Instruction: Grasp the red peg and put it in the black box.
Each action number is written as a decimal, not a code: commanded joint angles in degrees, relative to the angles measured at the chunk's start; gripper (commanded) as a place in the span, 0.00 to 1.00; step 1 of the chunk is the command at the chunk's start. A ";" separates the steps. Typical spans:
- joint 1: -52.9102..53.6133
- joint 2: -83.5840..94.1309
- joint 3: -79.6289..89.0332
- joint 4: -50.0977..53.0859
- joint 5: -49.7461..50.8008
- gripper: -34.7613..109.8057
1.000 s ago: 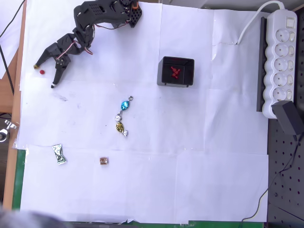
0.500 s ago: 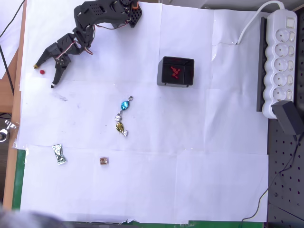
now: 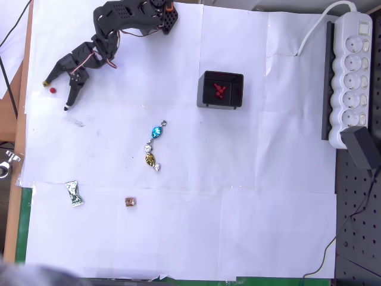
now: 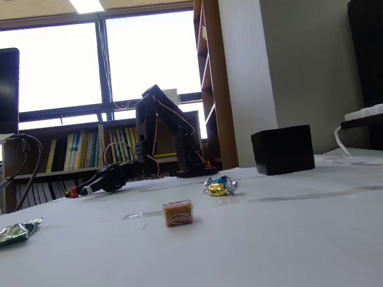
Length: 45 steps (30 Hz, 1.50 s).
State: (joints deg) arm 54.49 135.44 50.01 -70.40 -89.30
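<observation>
Open gripper straddling the red peg at the upper-left of the table

Overhead view: the gripper (image 3: 55,95) has its fingers spread wide, with the red peg (image 3: 52,90) lying on the white paper between them, apart from both fingertips. The black box (image 3: 221,90), well to the right, already holds several red pieces. Blue and gold candies (image 3: 153,145) lie near the centre, a brown sweet (image 3: 130,202) lower down, and a white power strip (image 3: 351,77) at the right edge
</observation>
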 commanded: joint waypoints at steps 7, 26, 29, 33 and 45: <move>-1.76 -0.53 -0.88 -1.58 0.09 0.52; -1.14 -3.69 -1.58 3.25 -3.78 0.52; -1.23 -3.78 -1.58 3.43 -4.13 0.52; -1.23 -3.78 -1.58 3.34 -4.31 0.52; -1.23 -3.69 -1.76 3.16 -4.13 0.48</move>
State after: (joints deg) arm 53.79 133.68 49.13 -67.32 -92.72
